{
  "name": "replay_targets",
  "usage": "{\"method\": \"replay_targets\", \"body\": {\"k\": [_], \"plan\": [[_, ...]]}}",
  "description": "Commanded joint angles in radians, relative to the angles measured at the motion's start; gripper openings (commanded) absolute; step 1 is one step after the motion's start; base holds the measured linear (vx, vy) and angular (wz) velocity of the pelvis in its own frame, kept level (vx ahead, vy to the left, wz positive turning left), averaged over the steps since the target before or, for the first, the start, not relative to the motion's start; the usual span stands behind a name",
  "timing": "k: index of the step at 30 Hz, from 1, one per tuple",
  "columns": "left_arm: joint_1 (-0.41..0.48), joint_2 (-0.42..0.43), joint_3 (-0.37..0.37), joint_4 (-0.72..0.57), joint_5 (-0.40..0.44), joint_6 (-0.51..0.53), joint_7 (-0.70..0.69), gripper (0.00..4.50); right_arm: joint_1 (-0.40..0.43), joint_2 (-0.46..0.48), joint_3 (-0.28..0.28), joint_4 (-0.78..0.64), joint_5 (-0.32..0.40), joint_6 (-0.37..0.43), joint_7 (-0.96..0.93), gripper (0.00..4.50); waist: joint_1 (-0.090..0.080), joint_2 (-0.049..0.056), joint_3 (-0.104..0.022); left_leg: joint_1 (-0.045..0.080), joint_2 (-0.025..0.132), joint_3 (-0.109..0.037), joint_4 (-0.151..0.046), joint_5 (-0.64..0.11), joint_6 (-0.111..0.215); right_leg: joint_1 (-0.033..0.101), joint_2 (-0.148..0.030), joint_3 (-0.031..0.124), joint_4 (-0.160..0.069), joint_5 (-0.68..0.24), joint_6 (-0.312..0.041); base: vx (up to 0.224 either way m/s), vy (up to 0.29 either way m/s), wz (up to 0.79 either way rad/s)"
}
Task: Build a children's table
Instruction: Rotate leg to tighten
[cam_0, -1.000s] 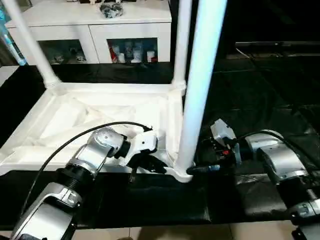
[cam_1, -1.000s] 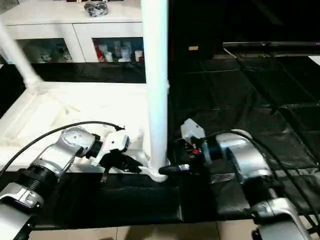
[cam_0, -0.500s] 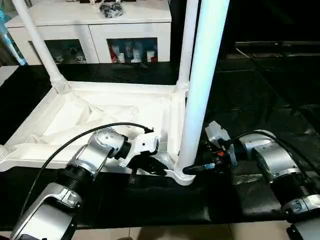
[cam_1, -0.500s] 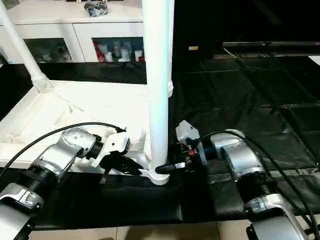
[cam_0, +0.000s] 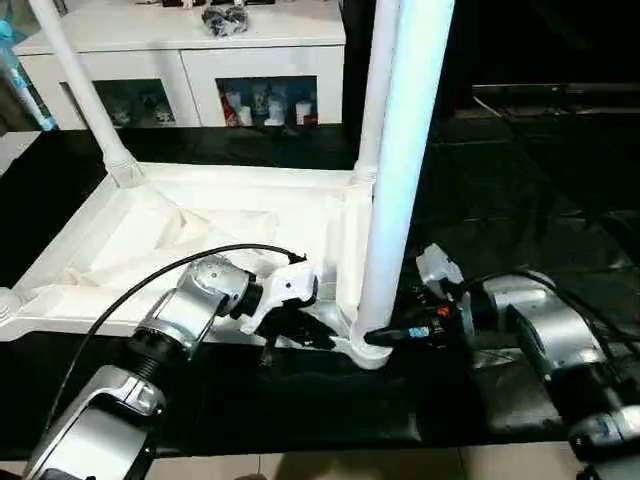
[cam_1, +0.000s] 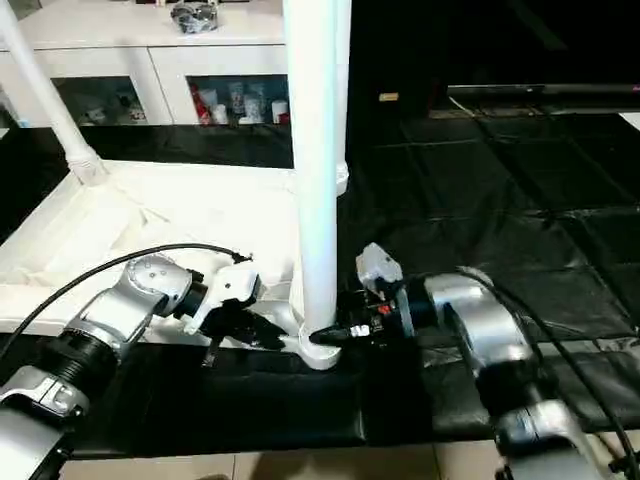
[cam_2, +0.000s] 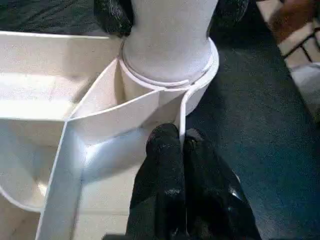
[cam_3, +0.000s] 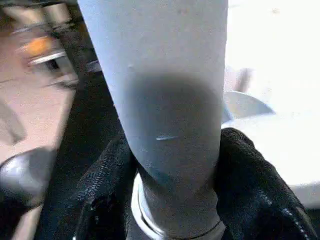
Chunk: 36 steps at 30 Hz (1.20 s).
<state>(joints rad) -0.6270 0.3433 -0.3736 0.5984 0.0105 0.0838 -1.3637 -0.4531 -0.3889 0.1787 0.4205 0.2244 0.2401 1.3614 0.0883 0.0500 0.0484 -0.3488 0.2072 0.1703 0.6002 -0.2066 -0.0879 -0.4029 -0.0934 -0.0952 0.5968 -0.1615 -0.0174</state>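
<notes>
Right end effector (cam_3: 172, 200) clasps the near leg (cam_0: 400, 170) at its corner socket; left end effector (cam_2: 180, 150) pinches the tabletop's rim (cam_2: 182, 107).

Bright overhead glare washes out the white tabletop (cam_0: 210, 225); the near leg (cam_3: 160, 90) looks soft, background blurred.

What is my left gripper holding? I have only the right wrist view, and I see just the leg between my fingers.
Observer: The left gripper is shut on the thin rim wall of the tabletop, beside the near corner socket.
Operator: Are other legs mounted?
Observer: Yes, the far left leg and the far right leg stand in their sockets.
Operator: Is my leg upright?
Observer: The near leg stands upright, the right gripper at its base.
</notes>
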Motion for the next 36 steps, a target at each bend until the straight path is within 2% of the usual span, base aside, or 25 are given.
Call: {"method": "replay_targets", "body": {"k": [1,3,5,6,7,9,11,12,14,15,18,20,22,24,25,26,28,32,34,35,36], "plan": [[-0.034,-0.047,0.013,0.0,0.0,0.023,0.078,0.0,0.009,0.063,0.026,-0.026,-0.002,0.03,-0.081,1.99,-0.005,-0.01,-0.063,-0.002,0.016,0.002,-0.073,-0.192,0.051,0.059,-0.05,0.04,-0.081,-0.367,-0.186,0.0,0.0,0.0],[-0.055,-0.096,0.039,0.011,0.007,0.094,0.189,0.0,0.015,0.155,-0.005,-0.003,-0.054,0.049,-0.304,1.98,-0.017,-0.007,-0.06,-0.005,0.013,-0.002,-0.077,-0.196,0.027,0.057,-0.049,0.039,-0.085,-0.407,-0.158,0.0,0.0,0.0],[-0.061,-0.11,0.045,0.014,0.008,0.112,0.217,0.0,0.017,0.177,-0.011,-0.007,-0.061,0.058,-0.349,1.98,-0.031,-0.008,-0.061,-0.003,0.008,-0.005,-0.078,-0.212,0.016,0.057,-0.048,0.035,-0.091,-0.448,-0.138,0.0,0.0,0.0],[-0.072,-0.136,0.06,0.02,0.002,0.14,0.26,0.0,0.014,0.211,-0.022,-0.003,-0.063,0.079,-0.409,1.98,-0.039,-0.001,-0.061,-0.003,0.008,-0.006,-0.077,-0.219,0.021,0.056,-0.047,0.036,-0.092,-0.447,-0.139,0.0,0.0,0.0],[-0.087,-0.169,0.079,0.032,-0.004,0.172,0.316,0.0,0.004,0.254,-0.036,0.012,-0.07,0.096,-0.488,1.98,-0.044,-0.003,-0.061,-0.004,0.008,-0.004,-0.076,-0.216,0.024,0.055,-0.046,0.037,-0.093,-0.432,-0.144,0.0,0.0,0.0],[-0.11,-0.215,0.106,0.051,-0.013,0.212,0.4,0.0,-0.019,0.318,-0.057,0.043,-0.073,0.122,-0.601,1.98,-0.056,0.001,-0.066,-0.011,0.007,-0.008,-0.076,-0.19,0.024,0.061,-0.045,0.036,-0.084,-0.364,-0.165,0.0,0.0,0.0],[-0.122,-0.238,0.121,0.064,-0.014,0.222,0.444,0.0,-0.039,0.346,-0.068,0.069,-0.075,0.122,-0.657,1.98,-0.064,0.003,-0.068,-0.009,0.004,-0.006,-0.073,-0.194,0.027,0.058,-0.043,0.035,-0.084,-0.34,-0.18,0.0,0.0,0.0],[-0.147,-0.29,0.163,0.093,-0.022,0.246,0.538,0.0,-0.089,0.406,-0.094,0.13,-0.094,0.108,-0.771,1.98,-0.068,0.002,-0.068,-0.009,0.002,-0.005,-0.072,-0.19,0.03,0.059,-0.042,0.035,-0.085,-0.323,-0.189,0.0,0.0,0.0],[-0.151,-0.298,0.17,0.097,-0.022,0.249,0.556,0.0,-0.101,0.417,-0.101,0.143,-0.1,0.103,-0.796,1.98,-0.072,0.001,-0.07,-0.01,0.002,-0.005,-0.07,-0.175,0.035,0.061,-0.044,0.034,-0.084,-0.297,-0.201,0.0,0.0,0.0],[-0.154,-0.308,0.177,0.099,-0.02,0.256,0.576,0.0,-0.113,0.431,-0.108,0.155,-0.107,0.1,-0.826,1.98,-0.076,0.001,-0.07,-0.015,0.0,-0.004,-0.069,-0.158,0.046,0.064,-0.044,0.035,-0.081,-0.278,-0.204,0.0,0.0,0.0],[-0.156,-0.315,0.184,0.098,-0.014,0.266,0.594,0.0,-0.115,0.438,-0.106,0.15,-0.119,0.099,-0.834,1.98,-0.073,0.0,-0.074,-0.014,0.005,-0.003,-0.067,-0.111,0.078,0.065,-0.043,0.037,-0.072,-0.18,-0.232,0.0,0.0,0.0],[-0.157,-0.317,0.189,0.1,-0.011,0.27,0.606,0.0,-0.112,0.444,-0.114,0.147,-0.122,0.094,-0.846,1.98,-0.072,0.0,-0.074,-0.014,0.005,-0.003,-0.066,-0.1,0.091,0.067,-0.044,0.037,-0.068,-0.149,-0.246,0.0,0.0,0.0],[-0.158,-0.313,0.192,0.103,-0.005,0.269,0.611,0.0,-0.107,0.443,-0.127,0.146,-0.116,0.073,-0.848,2.67,-0.072,0.004,-0.071,-0.012,0.006,-0.002,-0.068,-0.12,0.092,0.066,-0.045,0.037,-0.071,-0.168,-0.248,0.0,0.0,0.0],[-0.157,-0.305,0.194,0.111,0.002,0.262,0.612,0.0,-0.1,0.438,-0.141,0.138,-0.105,0.064,-0.842,2.73,-0.073,0.003,-0.069,-0.01,0.006,-0.002,-0.07,-0.157,0.082,0.066,-0.046,0.037,-0.077,-0.221,-0.238,0.0,0.0,0.0],[-0.155,-0.3,0.192,0.114,0.008,0.256,0.611,0.0,-0.094,0.431,-0.144,0.131,-0.102,0.062,-0.837,2.73,-0.073,0.007,-0.068,-0.011,0.006,-0.003,-0.071,-0.159,0.08,0.067,-0.046,0.037,-0.077,-0.228,-0.235,0.0,0.0,0.0],[-0.152,-0.291,0.19,0.118,0.015,0.247,0.607,0.0,-0.083,0.417,-0.139,0.118,-0.104,0.047,-0.821,3.03,-0.073,0.005,-0.069,-0.01,0.007,-0.002,-0.071,-0.159,0.078,0.066,-0.046,0.037,-0.078,-0.23,-0.23,0.0,0.0,0.0],[-0.145,-0.272,0.185,0.118,0.023,0.231,0.588,0.0,-0.057,0.376,-0.124,0.092,-0.123,0.015,-0.795,3.12,-0.072,0.006,-0.069,-0.011,0.008,-0.003,-0.071,-0.15,0.078,0.066,-0.045,0.037,-0.076,-0.213,-0.231,0.0,0.0,0.0],[-0.131,-0.235,0.169,0.114,0.037,0.201,0.542,0.0,-0.018,0.311,-0.146,0.041,-0.094,0.026,-0.718,3.43,-0.06,0.007,-0.074,-0.012,0.01,-0.003,-0.066,-0.1,0.112,0.07,-0.045,0.04,-0.064,-0.099,-0.259,0.0,0.0,0.0],[-0.122,-0.209,0.157,0.109,0.038,0.181,0.498,0.0,0.006,0.259,-0.169,0.013,-0.071,0.024,-0.649,3.57,-0.054,0.006,-0.074,-0.011,0.01,-0.001,-0.065,-0.096,0.116,0.069,-0.046,0.041,-0.062,-0.085,-0.268,0.0,0.0,0.0],[-0.121,-0.207,0.156,0.109,0.038,0.18,0.494,0.0,0.008,0.255,-0.17,0.01,-0.068,0.024,-0.642,3.66,-0.051,0.011,-0.075,-0.01,0.01,-0.002,-0.065,-0.099,0.117,0.07,-0.047,0.04,-0.063,-0.089,-0.268,0.0,0.0,0.0],[-0.112,-0.183,0.139,0.103,0.043,0.162,0.447,0.0,0.029,0.202,-0.186,-0.013,-0.048,0.007,-0.579,3.86,-0.046,0.004,-0.073,-0.01,0.01,-0.001,-0.066,-0.112,0.119,0.072,-0.047,0.04,-0.066,-0.103,-0.267,0.0,0.0,0.0]]}}
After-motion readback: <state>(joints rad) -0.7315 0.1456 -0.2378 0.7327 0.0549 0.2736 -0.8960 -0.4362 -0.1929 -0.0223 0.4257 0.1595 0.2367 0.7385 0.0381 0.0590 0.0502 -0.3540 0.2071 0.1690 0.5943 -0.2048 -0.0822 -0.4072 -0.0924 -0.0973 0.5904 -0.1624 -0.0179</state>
